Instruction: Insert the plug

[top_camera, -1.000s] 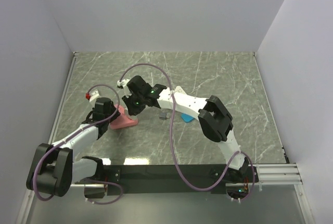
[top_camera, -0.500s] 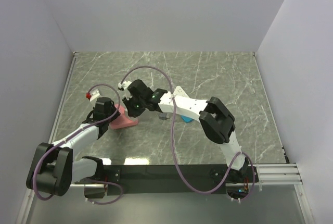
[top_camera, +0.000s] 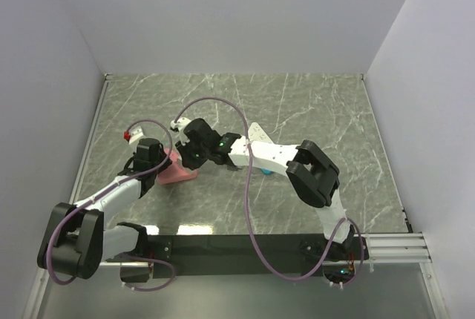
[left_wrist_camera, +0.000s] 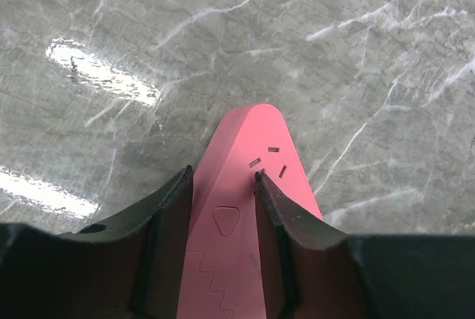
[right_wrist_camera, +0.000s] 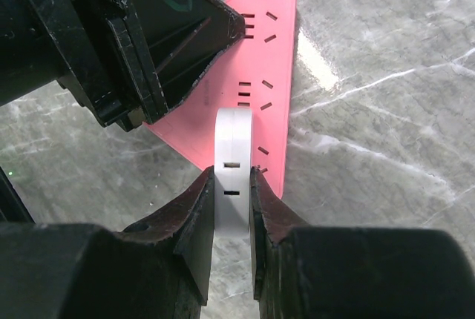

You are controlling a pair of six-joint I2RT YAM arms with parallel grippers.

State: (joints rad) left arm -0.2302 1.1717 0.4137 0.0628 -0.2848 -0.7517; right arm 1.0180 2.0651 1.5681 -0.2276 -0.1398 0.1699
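Note:
A pink triangular power strip (left_wrist_camera: 249,148) lies flat on the marble table, with several socket slots on its top face. My left gripper (left_wrist_camera: 223,175) is shut on its sides near a triangular button. In the right wrist view my right gripper (right_wrist_camera: 231,172) is shut on a white plug (right_wrist_camera: 233,137), which is held just above the pink strip (right_wrist_camera: 263,67) beside a row of slots. Whether the plug touches the strip cannot be told. The left gripper's black fingers (right_wrist_camera: 159,33) sit close on the left. From above, both grippers (top_camera: 152,157) (top_camera: 191,157) meet at the strip (top_camera: 180,174).
A small blue object (top_camera: 265,171) peeks out under the right forearm. Purple cables (top_camera: 246,200) loop over both arms. White walls enclose the table on three sides, and a black rail (top_camera: 237,248) runs along the near edge.
The right arm has stretched out lower and nearer the strip, bringing the plug down toward it and covering most of the blue object. The left gripper and the strip have stayed put.

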